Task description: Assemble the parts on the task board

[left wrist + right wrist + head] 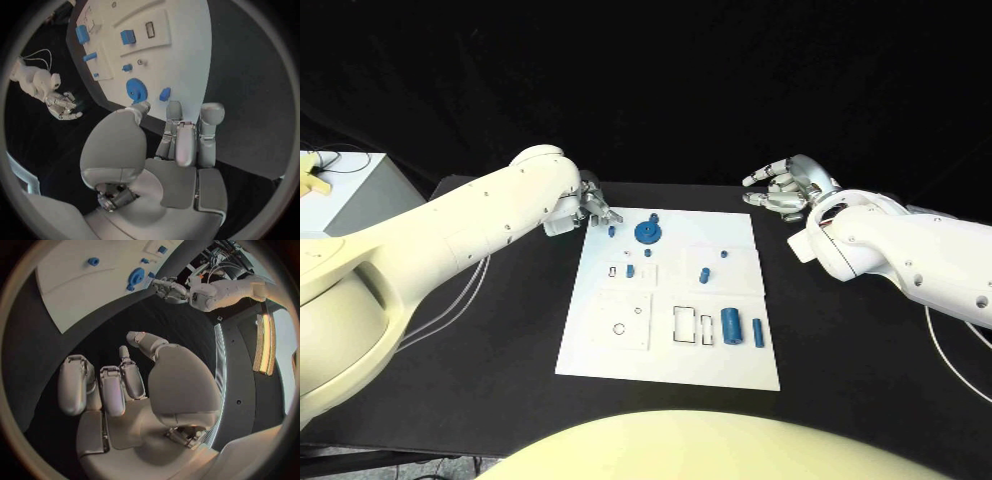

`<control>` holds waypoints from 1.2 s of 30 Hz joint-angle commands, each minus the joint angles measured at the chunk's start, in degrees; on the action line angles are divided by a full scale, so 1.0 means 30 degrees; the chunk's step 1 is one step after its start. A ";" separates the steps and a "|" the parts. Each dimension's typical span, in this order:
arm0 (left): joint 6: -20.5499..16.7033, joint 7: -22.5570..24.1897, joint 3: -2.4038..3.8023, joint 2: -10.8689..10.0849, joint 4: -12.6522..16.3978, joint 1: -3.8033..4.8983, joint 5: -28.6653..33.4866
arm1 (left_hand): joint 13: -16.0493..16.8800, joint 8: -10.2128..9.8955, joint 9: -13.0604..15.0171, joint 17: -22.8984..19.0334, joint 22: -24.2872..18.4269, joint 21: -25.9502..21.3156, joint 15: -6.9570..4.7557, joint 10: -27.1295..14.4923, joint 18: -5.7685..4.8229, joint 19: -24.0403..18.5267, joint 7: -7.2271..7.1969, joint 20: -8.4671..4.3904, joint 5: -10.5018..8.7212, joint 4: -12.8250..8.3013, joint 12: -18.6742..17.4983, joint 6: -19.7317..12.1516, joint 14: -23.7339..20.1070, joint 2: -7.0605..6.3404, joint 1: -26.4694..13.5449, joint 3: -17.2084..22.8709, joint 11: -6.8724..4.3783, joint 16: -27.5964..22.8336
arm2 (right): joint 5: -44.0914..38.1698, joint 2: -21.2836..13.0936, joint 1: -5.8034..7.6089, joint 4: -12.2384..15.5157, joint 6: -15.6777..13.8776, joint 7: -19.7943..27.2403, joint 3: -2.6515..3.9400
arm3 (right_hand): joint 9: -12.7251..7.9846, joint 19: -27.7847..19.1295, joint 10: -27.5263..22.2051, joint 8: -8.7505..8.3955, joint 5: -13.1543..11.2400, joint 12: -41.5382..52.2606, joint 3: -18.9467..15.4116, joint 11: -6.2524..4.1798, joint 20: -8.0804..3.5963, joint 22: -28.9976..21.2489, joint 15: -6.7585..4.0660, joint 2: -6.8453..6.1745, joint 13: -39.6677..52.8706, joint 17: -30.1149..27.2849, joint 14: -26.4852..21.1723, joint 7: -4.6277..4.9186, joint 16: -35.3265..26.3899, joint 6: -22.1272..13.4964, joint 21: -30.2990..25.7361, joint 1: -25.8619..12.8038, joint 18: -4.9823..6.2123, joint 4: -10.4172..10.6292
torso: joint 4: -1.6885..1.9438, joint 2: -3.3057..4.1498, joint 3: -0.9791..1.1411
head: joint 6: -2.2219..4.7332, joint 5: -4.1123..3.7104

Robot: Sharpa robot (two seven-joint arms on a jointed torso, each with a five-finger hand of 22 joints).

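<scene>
The white task board (675, 300) lies in the middle of the black table. On its far part sit a blue gear (648, 233) and a small blue piece (612, 230). Near its front right lie a thick blue cylinder (733, 324) and a thin one (757, 332). My left hand (593, 208) hovers at the board's far left corner, fingers apart and holding nothing; the left wrist view has the hand (181, 140) just short of the gear (136, 90). My right hand (788, 187) floats beyond the far right corner, off the board; its palm (119, 385) holds nothing.
Several more small blue pieces (705, 273) stand mid-board beside rectangular slots (684, 324). A white box (365, 195) stands off the table's far left. Bare black table (848, 340) flanks the board on both sides.
</scene>
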 commanded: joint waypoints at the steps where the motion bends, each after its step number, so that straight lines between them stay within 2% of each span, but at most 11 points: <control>1: 0.0788 -0.0132 -0.0042 0.0130 -0.0066 0.0052 0.0004 | -0.0028 0.0119 -0.0031 0.0158 0.0027 0.0014 0.0123 -0.0089 0.0255 -0.0032 -0.0002 0.0112 -0.0021 0.0005 0.0088 -0.0123 0.0051 0.0133 -0.0113 -0.0070 0.0029 0.0091 | -0.0009 0.0046 -0.0008 0.0012 0.0013 0.0264 0.0005 | -0.0026 0.0482 -0.0159 0.0064 0.0101 -0.0059 0.0023 -0.0013 -0.0074 0.2575 -0.0056 -0.0078 0.1013 0.2617 0.1329 -0.0022 -0.0025 -0.0133 -0.0065 -0.0115 0.0394 0.0105 | 0.0031 -0.0003 -0.0031 | 0.0001 -0.0003; 18: 0.1019 -0.0054 -0.0290 0.0323 -0.0396 0.0035 0.0293 | -0.0073 0.0206 -0.0101 0.0129 0.0030 0.0016 0.0127 -0.0125 0.0257 -0.0056 0.0002 0.0120 0.0036 -0.0026 0.0122 -0.0129 0.0021 0.0390 -0.0011 0.0013 0.0028 0.0097 | -0.0011 0.0128 -0.0008 -0.0016 0.0031 0.0278 0.0005 | -0.0026 0.0482 -0.0159 0.0064 0.0101 -0.0059 0.0023 -0.0013 -0.0074 0.2575 -0.0056 -0.0078 0.1013 0.2617 0.1329 -0.0022 -0.0025 -0.0133 -0.0065 -0.0115 0.0394 0.0105 | -0.0015 0.0017 -0.0016 | 0.0001 0.0050; 26: 0.0890 -0.0003 -0.0359 0.0283 -0.0457 0.0030 0.0424 | -0.0162 0.0439 -0.0199 0.0111 0.0084 0.0061 0.0120 -0.0168 0.0251 -0.0063 -0.0008 0.0127 0.0063 -0.0057 0.0191 -0.0075 -0.0005 0.0836 0.0384 0.0301 0.0013 0.0129 | -0.0011 0.0129 -0.0008 -0.0015 0.0009 0.0284 0.0005 | -0.0027 0.0478 -0.0153 0.0077 0.0108 -0.0058 0.0044 -0.0018 -0.0076 0.2569 -0.0061 -0.0063 0.1017 0.2609 0.1325 -0.0025 -0.0036 -0.0132 -0.0078 -0.0092 0.0396 0.0112 | -0.0007 0.0014 0.0008 | 0.0001 -0.0002; 36: 0.0860 0.0050 -0.0375 0.0311 -0.0489 0.0030 0.0590 | -0.0271 0.0636 -0.0330 0.0106 0.0158 0.0123 0.0100 -0.0201 0.0240 -0.0056 -0.0039 0.0126 0.0097 -0.0100 0.0254 -0.0128 -0.0017 0.1312 0.0903 0.0739 -0.0015 0.0167 | -0.0013 0.0142 -0.0008 -0.0020 0.0020 0.0283 0.0005 | -0.0027 0.0478 -0.0153 0.0077 0.0108 -0.0058 0.0044 -0.0018 -0.0076 0.2569 -0.0061 -0.0063 0.1017 0.2609 0.1325 -0.0025 -0.0036 -0.0132 -0.0078 -0.0092 0.0396 0.0112 | -0.0002 0.0017 0.0003 | 0.0001 -0.0006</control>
